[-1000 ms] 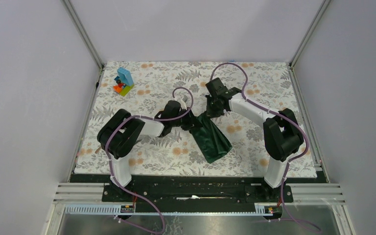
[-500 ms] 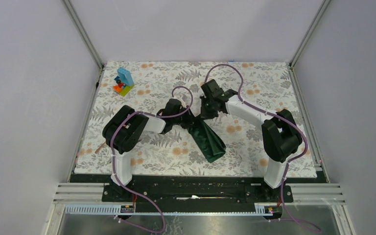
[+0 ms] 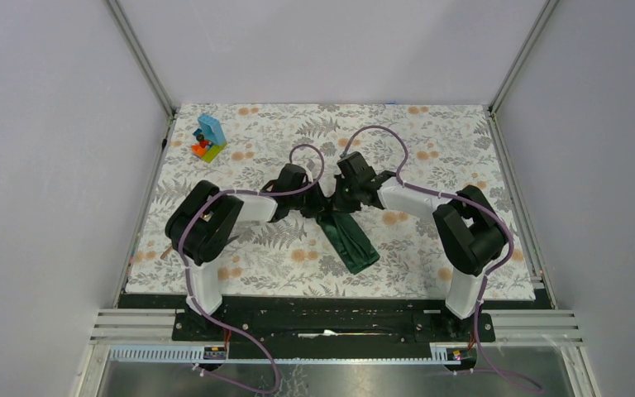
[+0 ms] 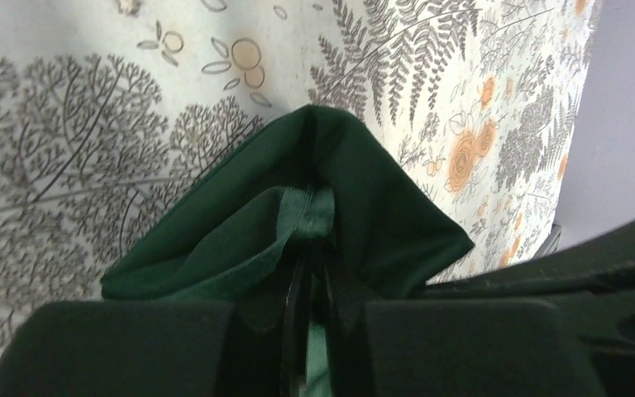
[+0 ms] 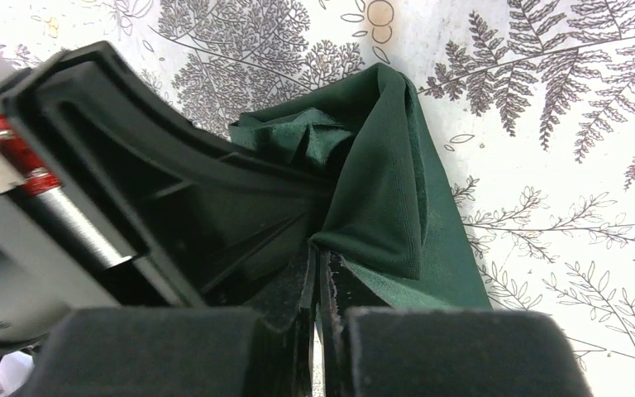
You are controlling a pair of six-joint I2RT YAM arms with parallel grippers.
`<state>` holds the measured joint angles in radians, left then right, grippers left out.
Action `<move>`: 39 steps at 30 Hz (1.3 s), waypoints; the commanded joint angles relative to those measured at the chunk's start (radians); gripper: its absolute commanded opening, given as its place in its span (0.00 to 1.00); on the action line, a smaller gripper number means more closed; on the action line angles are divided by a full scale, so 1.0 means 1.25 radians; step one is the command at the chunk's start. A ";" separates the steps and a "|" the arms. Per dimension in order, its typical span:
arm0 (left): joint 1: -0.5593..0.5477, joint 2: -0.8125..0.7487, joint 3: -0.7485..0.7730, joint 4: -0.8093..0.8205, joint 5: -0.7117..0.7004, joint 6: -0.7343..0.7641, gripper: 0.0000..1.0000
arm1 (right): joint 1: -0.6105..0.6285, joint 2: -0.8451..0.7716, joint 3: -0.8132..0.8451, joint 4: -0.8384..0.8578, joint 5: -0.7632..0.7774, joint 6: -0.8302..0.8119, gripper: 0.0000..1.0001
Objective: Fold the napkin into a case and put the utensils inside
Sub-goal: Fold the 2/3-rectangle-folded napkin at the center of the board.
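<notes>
- Pinched nearly flat, the left gripper (image 4: 312,252) has its fingers pressed almost together on a hemmed fold of the napkin (image 4: 380,207), which sticks up just past the tips
- Beside it, the right gripper (image 5: 321,269) is squeezed to a thin slit, with a bunch of the same dark green cloth caught at its tips
- From above, the two grippers meet almost nose to nose at the far end of the napkin, near the middle of the table covering (image 3: 430,141); the cloth trails from them toward the near edge as a narrow, slanted strip lying on the floral pattern
- The left wrist view alone shows the stitched hem in the pinch, and the cloth spreading to both sides of it like a small tent
- The right wrist view alone shows the crumpled folds gathered at that end, with the left gripper's black body crowding in from the left, touching or nearly touching the cloth
- Only the overhead view takes in the toy block stack (image 3: 208,138), standing well apart at the far left corner
- By my count: one napkin, two grippers both holding it, one block stack
</notes>
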<state>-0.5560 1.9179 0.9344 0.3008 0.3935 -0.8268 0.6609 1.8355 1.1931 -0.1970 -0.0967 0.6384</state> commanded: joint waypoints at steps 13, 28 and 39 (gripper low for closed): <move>0.076 -0.208 0.008 -0.203 0.010 0.085 0.10 | 0.010 -0.036 -0.017 0.039 -0.001 -0.051 0.00; 0.082 -0.034 0.026 -0.083 -0.011 0.083 0.02 | 0.067 0.014 0.053 -0.011 0.021 -0.131 0.00; 0.083 -0.042 0.024 -0.100 -0.019 0.092 0.00 | 0.078 0.054 0.017 0.053 -0.007 -0.160 0.04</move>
<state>-0.4534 1.8820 0.9478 0.1673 0.4061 -0.7361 0.7517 1.9015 1.2251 -0.1696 -0.0994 0.4839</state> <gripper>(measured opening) 0.008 0.021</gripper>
